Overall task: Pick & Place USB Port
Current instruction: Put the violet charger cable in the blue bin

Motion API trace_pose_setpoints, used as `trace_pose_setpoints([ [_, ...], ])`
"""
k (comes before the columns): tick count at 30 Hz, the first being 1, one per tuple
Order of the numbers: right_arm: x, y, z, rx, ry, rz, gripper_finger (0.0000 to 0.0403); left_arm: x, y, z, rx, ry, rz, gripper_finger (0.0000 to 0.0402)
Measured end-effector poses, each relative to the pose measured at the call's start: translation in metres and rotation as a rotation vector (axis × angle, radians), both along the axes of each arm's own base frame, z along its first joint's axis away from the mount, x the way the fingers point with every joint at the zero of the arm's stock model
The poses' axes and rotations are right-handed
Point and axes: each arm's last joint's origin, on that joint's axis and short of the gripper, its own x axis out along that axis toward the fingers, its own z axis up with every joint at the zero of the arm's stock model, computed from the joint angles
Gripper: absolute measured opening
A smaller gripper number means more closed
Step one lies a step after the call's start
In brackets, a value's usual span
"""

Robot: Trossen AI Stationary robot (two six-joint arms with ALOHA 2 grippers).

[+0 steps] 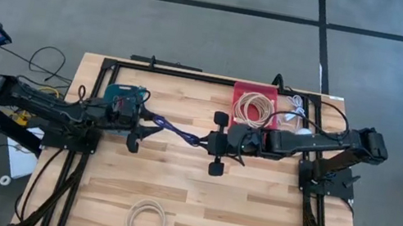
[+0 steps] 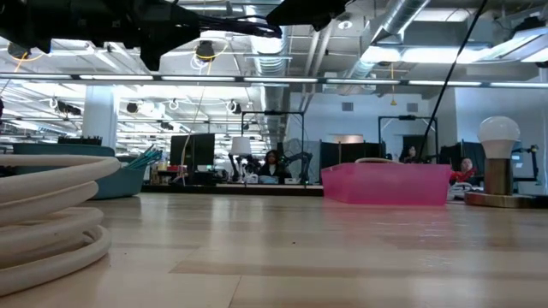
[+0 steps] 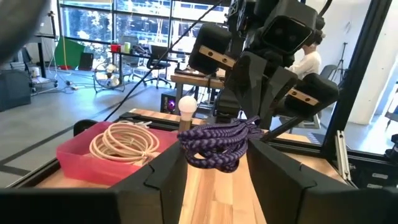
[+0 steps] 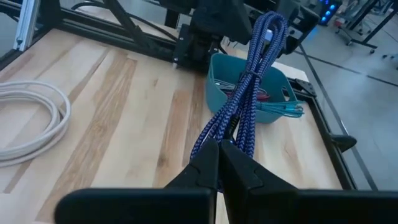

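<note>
The purple braided cable point(image 1: 175, 131) is a folded bundle hanging in the air between the two grippers, above the table's middle. My right gripper point(image 4: 219, 149) point(image 1: 213, 142) is shut on one end of it. The other, looped end point(image 3: 214, 144) lies in the gap of my open left gripper point(image 3: 217, 157) point(image 1: 136, 128), with one finger on each side. The teal bin point(image 4: 249, 87) stands under the left arm and holds other cables. The red bin point(image 1: 254, 106) at the far edge holds a beige coiled cable point(image 3: 124, 143). My right gripper pinches the cable bundle point(image 4: 227, 127) between its two fingers, several strands together, near the end toward the table's right. The fingers come slanting down from the right and lie along the cable. The bundle is lifted clear and reaches out toward the left arm. My left gripper: whether its fingers point(image 3: 171, 168) touch the looped end, I cannot tell.
A white coiled cable point(image 1: 145, 221) lies near the table's near edge and fills the low view's left point(image 2: 43, 214). A light bulb on a stand point(image 2: 498, 162) rises at the far right. Black frame rails point(image 1: 192, 74) run around the table. Bare wood point(image 1: 266, 216) lies toward the near right.
</note>
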Motion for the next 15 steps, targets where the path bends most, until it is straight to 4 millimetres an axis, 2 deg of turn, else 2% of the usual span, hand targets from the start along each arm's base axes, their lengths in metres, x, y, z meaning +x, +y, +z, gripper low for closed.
trace_pose_setpoints([
  [10,0.0000,0.0000,0.0000,0.001,0.000,0.000,0.0000,-0.0001,0.0000,0.0021,-0.001,-0.022,0.000,0.0136],
  [15,-0.0002,0.0000,-0.0003,0.002,0.004,-0.001,0.0000,-0.0002,0.0000,0.0023,-0.002,-0.024,0.001,0.0095],
])
